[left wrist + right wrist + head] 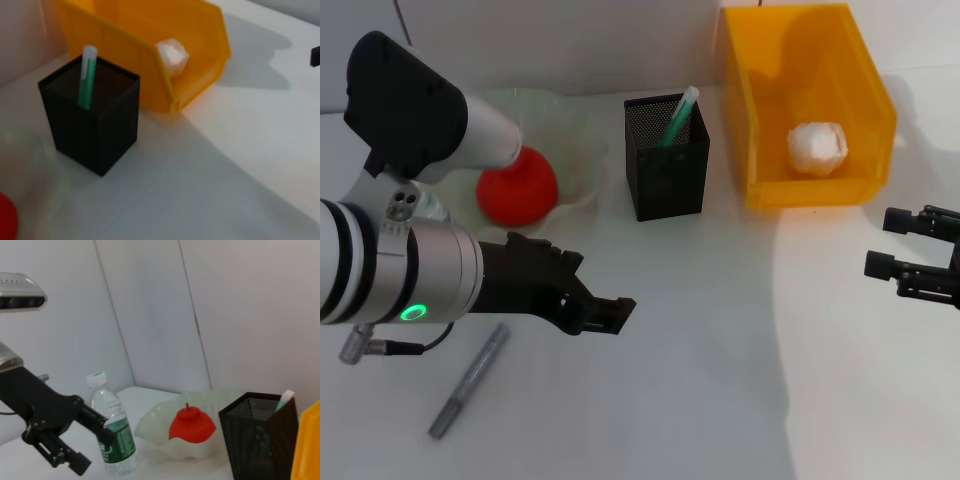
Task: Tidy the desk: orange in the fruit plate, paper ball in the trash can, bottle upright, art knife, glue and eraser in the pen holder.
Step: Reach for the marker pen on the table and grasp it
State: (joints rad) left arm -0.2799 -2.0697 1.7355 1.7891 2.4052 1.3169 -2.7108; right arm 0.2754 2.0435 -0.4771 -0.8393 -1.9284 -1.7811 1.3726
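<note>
Desk state: left hand over mid-counter, right hand at the counter's right edge.

You see the left hand (pixel 605 315) hovering above bare counter (pixel 700 380), empty; its fingers are spread. The grey art knife (pixel 470 380) lies flat just beside it, toward the robot's left and nearer the robot. The pen holder (pixel 666 155) stands beyond the hand, with a green-and-white stick (pixel 678 117) inside. The red fruit (pixel 517 187) sits in the fruit plate (pixel 575 150). The bottle (pixel 112 432) stands upright near the plate. The paper ball (pixel 817 146) rests in the yellow trash can (pixel 750 130). The right hand (pixel 898 245) is spread and empty, with open counter around it.
</note>
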